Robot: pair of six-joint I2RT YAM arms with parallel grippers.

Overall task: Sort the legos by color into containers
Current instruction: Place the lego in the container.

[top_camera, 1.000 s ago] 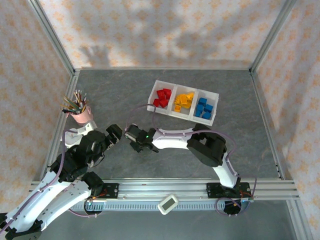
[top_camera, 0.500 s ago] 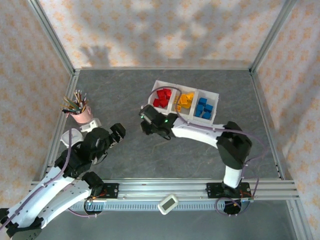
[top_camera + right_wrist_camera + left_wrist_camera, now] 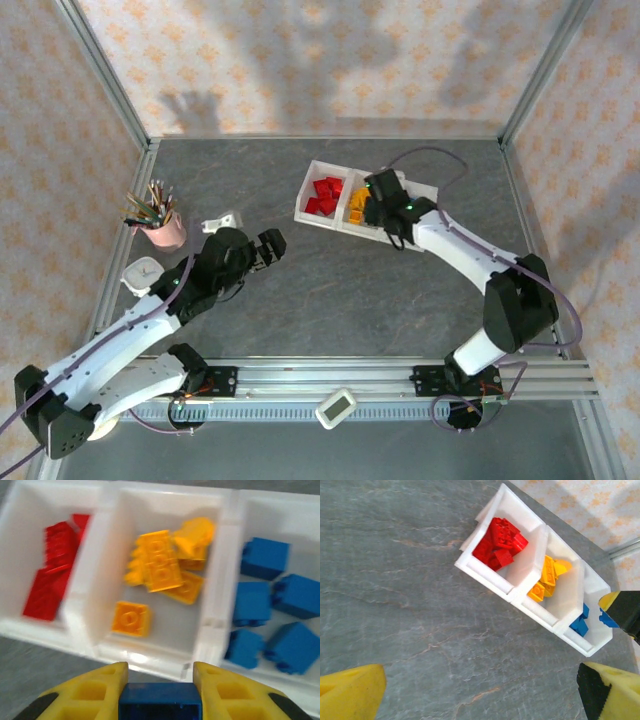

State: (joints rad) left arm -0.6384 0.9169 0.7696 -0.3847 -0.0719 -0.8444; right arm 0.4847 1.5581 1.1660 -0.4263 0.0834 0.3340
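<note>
Right gripper (image 3: 160,687) pinches a blue brick (image 3: 160,702) above the tray (image 3: 220,575), roughly its middle bin; left gripper (image 3: 480,685) gapes empty.

Right gripper (image 3: 160,690): yellow fingers (image 3: 87,692) pinch a blue brick (image 3: 160,702) above the near rim of the white tray (image 3: 220,622). Left compartment: red bricks (image 3: 52,567), blurred. Middle: orange-yellow bricks (image 3: 160,572), one (image 3: 131,618) lying apart, nearer. Right: blue bricks (image 3: 272,615), about five.
</note>
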